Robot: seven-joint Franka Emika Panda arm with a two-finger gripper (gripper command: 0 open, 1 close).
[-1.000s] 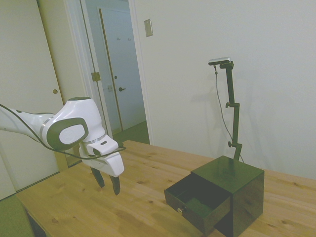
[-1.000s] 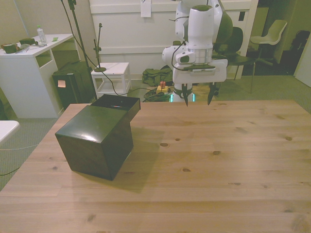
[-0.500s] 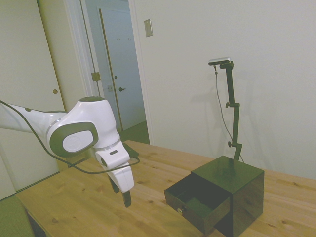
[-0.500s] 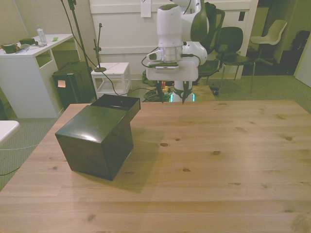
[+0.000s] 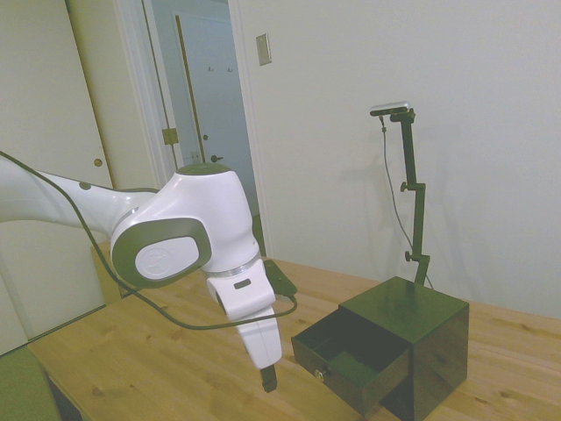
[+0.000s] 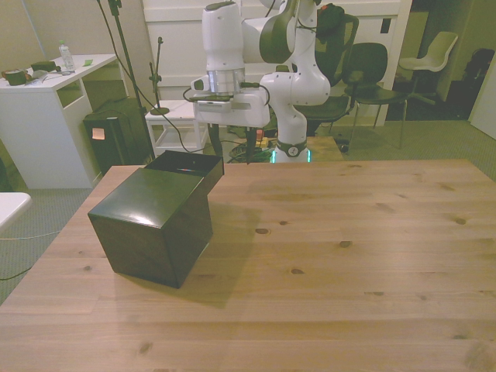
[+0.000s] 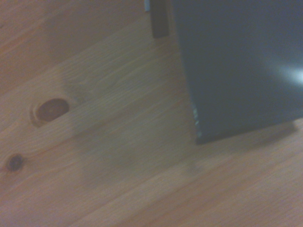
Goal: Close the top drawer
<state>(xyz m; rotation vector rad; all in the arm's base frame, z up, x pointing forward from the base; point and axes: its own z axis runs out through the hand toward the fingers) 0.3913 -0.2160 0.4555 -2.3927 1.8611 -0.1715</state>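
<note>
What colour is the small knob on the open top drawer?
The knob is brass-coloured, on the black top drawer; the side view shows it best.

no readable text, no labels, no brands, no numbers on anything in view

Chg: white robot arm w/ pincer swung across wooden table, now higher, just beside front of pulled-out black top drawer.
</note>
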